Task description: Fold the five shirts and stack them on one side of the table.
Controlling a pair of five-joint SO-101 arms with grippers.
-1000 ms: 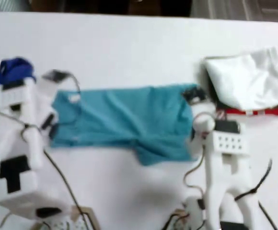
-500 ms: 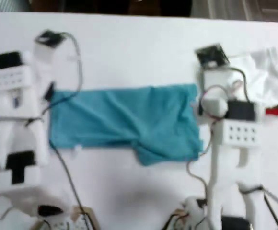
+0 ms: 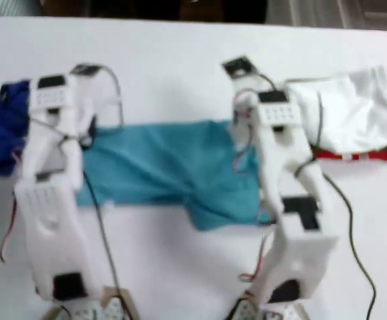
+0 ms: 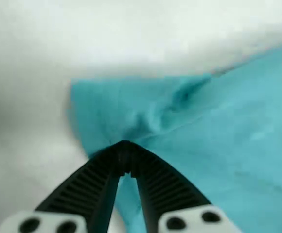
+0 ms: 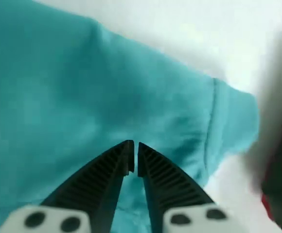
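**White table, teal shirt gripped at its far edge**

Smooth white table (image 3: 180, 67) spreads under both my arms. Across its middle the teal shirt (image 3: 173, 170) lies as a long soft band, with a looser flap sagging out of its near edge. My left gripper (image 4: 126, 172) is clenched on one end of the far edge. Its ribbed black fingers meet at the tips, and the knit puckers into creases there. My right gripper (image 5: 133, 158) sits at the other end, fingers drawn almost together on flatter cloth; I cannot tell whether fabric is caught between them. Beside that end a crumpled white shirt (image 3: 353, 110) rests on a folded red shirt (image 3: 367, 155). A bunched blue shirt (image 3: 3, 127) lies by the opposite end.
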